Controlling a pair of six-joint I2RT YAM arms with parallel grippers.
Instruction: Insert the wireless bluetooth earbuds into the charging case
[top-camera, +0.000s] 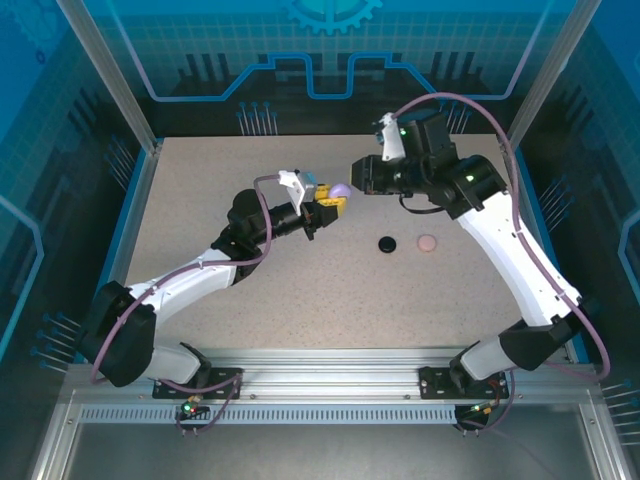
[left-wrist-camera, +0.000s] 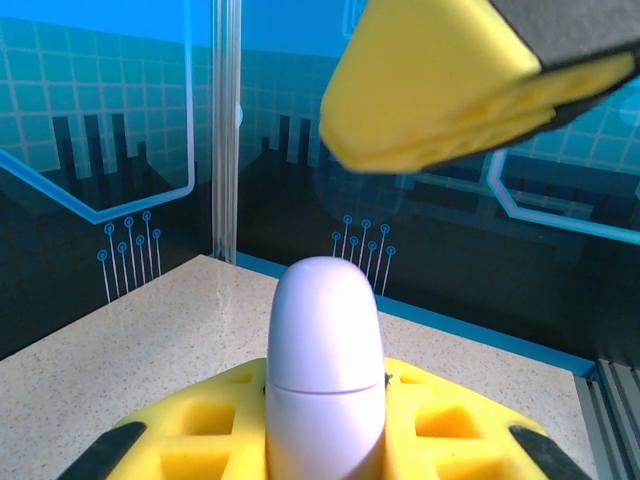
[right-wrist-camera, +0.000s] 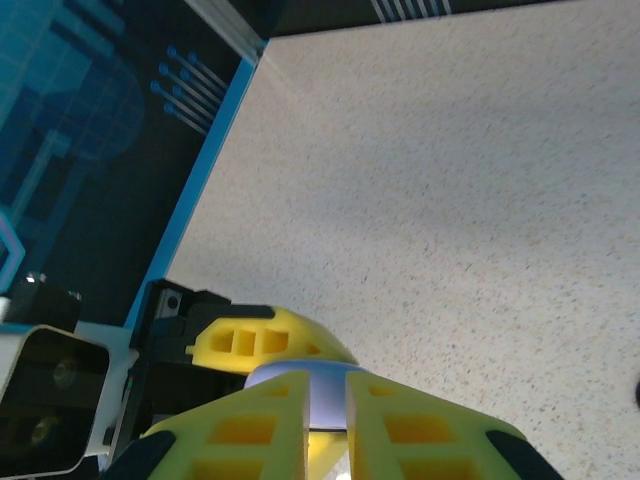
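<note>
**Held item.** One lavender charging case (left-wrist-camera: 325, 350), with a seam across its body, is clamped between the yellow fingers of the left gripper (top-camera: 333, 200). It is held above the table (top-camera: 300, 290), mid-rear.

**In the way.** The right gripper (right-wrist-camera: 327, 390) is set just beside the case's rounded free end. Its fingers (left-wrist-camera: 440, 90) are drawn nearly together, with a narrow slit left between them. Nothing is pinched between them.

**Surroundings.** One black case (top-camera: 387, 243) and one pale pink case (top-camera: 428, 242) are laid near each other on the table, well apart from the held case, beside the right arm.

**Count.** Three cases and two grippers are recorded.
</note>
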